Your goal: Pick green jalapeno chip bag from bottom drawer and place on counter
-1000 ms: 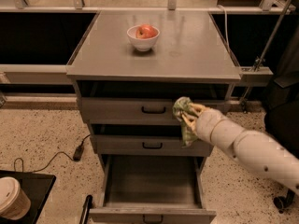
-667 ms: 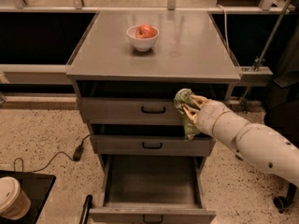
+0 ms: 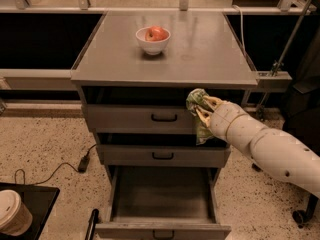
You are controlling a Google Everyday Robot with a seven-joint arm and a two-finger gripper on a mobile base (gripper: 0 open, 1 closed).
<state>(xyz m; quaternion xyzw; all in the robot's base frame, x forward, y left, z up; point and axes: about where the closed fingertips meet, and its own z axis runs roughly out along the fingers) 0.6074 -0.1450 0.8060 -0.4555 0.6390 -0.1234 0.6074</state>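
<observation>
My gripper (image 3: 204,109) is shut on the green jalapeno chip bag (image 3: 197,102), a crinkled green foil bag. It holds the bag in front of the top drawer, just below the front edge of the counter (image 3: 210,54), toward the right side. The bag's lower end hangs down to the gap above the middle drawer. The bottom drawer (image 3: 162,194) is pulled open below and its inside shows nothing. My white arm comes in from the lower right.
A white bowl (image 3: 153,40) with a red apple stands at the back middle of the counter. A paper cup (image 3: 12,214) on a dark tray is at the lower left. A cable and plug (image 3: 82,163) lie on the floor left of the cabinet.
My gripper has lifted the chip bag a little higher, closer to the counter's front edge. Nothing else has moved.
</observation>
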